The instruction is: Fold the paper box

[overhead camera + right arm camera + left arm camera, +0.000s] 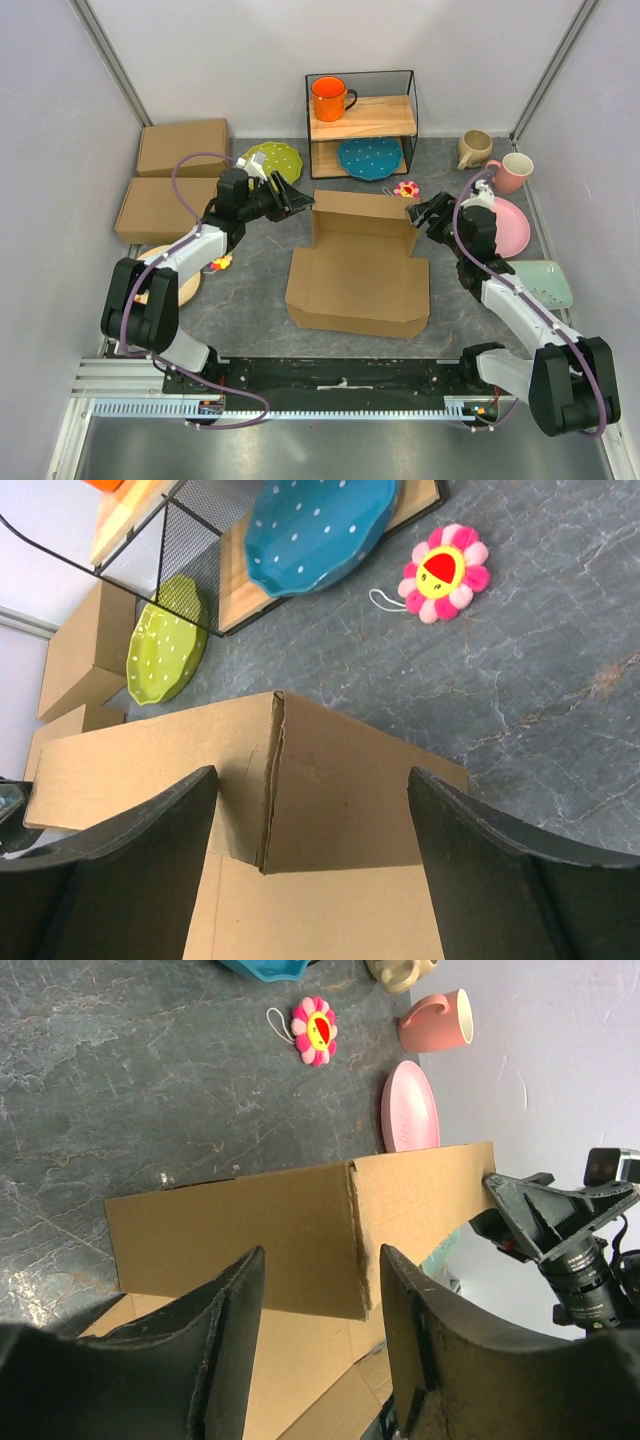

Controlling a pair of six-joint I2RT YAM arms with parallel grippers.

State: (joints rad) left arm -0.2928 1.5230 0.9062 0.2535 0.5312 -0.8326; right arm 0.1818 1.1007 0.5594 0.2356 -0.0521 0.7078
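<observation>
Near the middle of the grey marbled table [250,300]: plain brown corrugated cardboard paper box [355,285], back wall upright facing the far edge, flat panel toward the near edge. Left gripper [303,199] half open at the wall's left end, right gripper [414,214] wide at its right end, both holding nothing.

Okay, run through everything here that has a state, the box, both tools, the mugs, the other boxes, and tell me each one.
paper box: partly folded, rear wall upright, front panel lying flat.
left tool: open, at the rear wall's left end.
right tool: open, at the rear wall's right end.
orange mug: upright.
pink mug: upright.
spare boxes: both folded shut.
</observation>
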